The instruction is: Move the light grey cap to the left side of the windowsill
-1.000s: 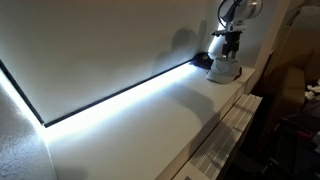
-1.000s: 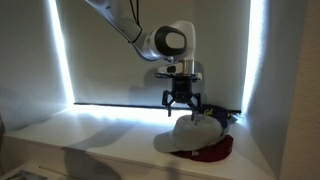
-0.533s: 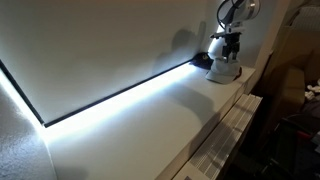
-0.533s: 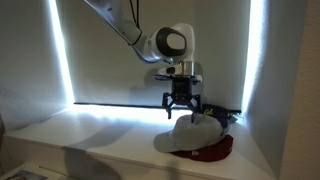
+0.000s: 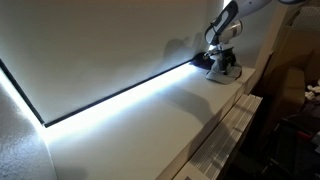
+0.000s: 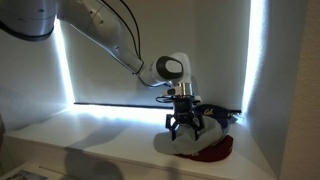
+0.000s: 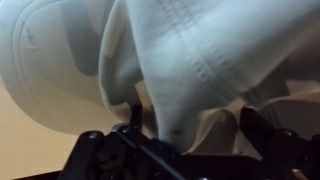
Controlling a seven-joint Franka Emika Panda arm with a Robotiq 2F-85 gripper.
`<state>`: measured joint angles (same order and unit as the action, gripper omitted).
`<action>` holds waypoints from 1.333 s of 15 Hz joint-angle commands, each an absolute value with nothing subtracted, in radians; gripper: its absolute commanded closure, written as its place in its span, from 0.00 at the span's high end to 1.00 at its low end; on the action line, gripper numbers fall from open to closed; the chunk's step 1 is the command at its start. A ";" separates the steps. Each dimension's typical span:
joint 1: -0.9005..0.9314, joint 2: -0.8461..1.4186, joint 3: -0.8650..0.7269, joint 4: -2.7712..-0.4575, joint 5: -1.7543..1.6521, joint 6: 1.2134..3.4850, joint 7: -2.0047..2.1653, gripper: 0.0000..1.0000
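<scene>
Reaching over the white bench, the arm had come down since a second before, its jaws spread wide astride the crown of the light grey cap, which lay against the dark red cap.

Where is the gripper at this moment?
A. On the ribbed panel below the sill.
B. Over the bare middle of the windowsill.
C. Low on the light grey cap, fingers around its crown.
C: in an exterior view the gripper sits on the light grey cap, fingers astride its crown, beside the dark red cap.
</scene>
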<state>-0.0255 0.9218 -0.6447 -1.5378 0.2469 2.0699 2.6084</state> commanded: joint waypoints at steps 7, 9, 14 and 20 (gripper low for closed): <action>-0.019 0.941 -0.646 -1.498 0.213 2.022 2.592 1.00; -0.022 0.954 -0.640 -1.469 0.198 1.989 2.586 1.00; -0.086 0.954 -0.548 -1.399 0.077 1.926 2.598 0.75; -0.145 0.962 -0.482 -1.343 0.011 1.887 2.611 0.38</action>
<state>-0.0798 0.9560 -0.5483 -1.3973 0.0583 1.9232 2.5944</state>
